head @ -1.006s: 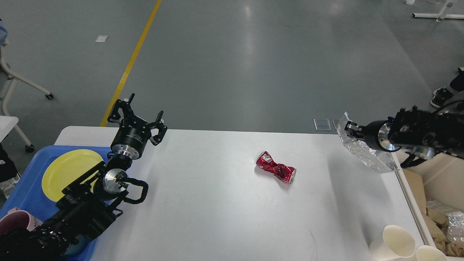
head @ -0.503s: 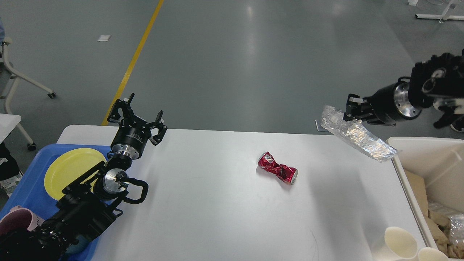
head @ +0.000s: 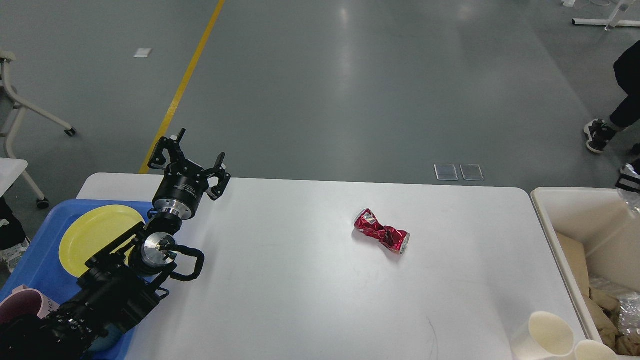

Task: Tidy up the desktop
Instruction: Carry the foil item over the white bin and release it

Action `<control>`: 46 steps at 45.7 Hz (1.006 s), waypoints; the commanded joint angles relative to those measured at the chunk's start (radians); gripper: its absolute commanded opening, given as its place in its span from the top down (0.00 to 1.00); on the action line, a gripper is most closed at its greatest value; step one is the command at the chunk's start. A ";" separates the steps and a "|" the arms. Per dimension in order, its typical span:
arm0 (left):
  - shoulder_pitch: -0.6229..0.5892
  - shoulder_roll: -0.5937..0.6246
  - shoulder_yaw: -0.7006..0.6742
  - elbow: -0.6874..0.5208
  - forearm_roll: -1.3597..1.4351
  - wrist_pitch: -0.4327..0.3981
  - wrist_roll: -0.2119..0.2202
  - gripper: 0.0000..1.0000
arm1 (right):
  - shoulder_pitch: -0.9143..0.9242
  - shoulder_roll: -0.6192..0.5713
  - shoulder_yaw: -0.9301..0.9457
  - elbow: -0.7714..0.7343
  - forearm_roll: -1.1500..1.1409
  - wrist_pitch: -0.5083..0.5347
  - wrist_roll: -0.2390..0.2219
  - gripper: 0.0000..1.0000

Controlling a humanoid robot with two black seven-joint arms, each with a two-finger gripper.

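One crushed red can (head: 381,231) lies mid-desktop (head: 300,280), on its side. Head view: robot's left gripper (head: 192,162) hovers over the far-left corner, fingers spread apart, holding nothing. Blue tray (head: 35,260) w/ yellow plate (head: 95,235) sits at left edge; cream bin (head: 550,210) at right edge. Two paper cups (head: 547,330) stand at near-right corner. Right gripper out of shot.

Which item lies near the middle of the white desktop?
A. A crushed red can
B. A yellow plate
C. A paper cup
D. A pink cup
A: the crushed red can lies on its side near the middle of the desktop, while the yellow plate sits in the blue tray at the left edge.
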 commanded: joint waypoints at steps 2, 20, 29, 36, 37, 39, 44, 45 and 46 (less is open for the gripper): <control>0.001 0.000 0.000 0.000 0.000 0.000 0.000 0.04 | -0.115 0.036 0.032 -0.082 0.096 -0.059 -0.014 1.00; 0.000 -0.002 0.000 0.000 0.000 0.000 0.000 0.04 | -0.176 0.086 0.035 -0.068 0.110 -0.124 -0.057 0.00; 0.000 0.000 0.000 0.000 0.000 0.000 0.000 0.04 | -0.178 0.086 0.033 -0.067 0.110 -0.122 -0.055 0.00; 0.000 0.000 0.000 0.000 0.000 0.000 0.000 0.04 | -0.176 0.086 0.033 -0.065 0.110 -0.122 -0.055 0.00; 0.000 0.000 0.000 0.000 0.000 0.000 0.000 0.04 | -0.176 0.086 0.033 -0.065 0.110 -0.122 -0.055 0.00; 0.000 0.000 0.000 0.000 0.000 0.000 0.000 0.04 | -0.173 0.086 0.033 -0.064 0.110 -0.122 -0.054 0.00; 0.001 0.000 0.000 0.000 0.000 0.000 0.000 0.04 | -0.153 0.085 0.035 -0.024 0.110 -0.121 -0.052 0.00; 0.000 0.000 0.000 0.000 0.000 0.000 0.000 0.04 | -0.140 0.083 0.035 -0.003 0.112 -0.121 -0.049 0.00; 0.001 0.000 0.000 0.000 0.000 0.000 0.000 0.04 | -0.118 0.077 0.035 0.020 0.110 -0.121 -0.049 0.00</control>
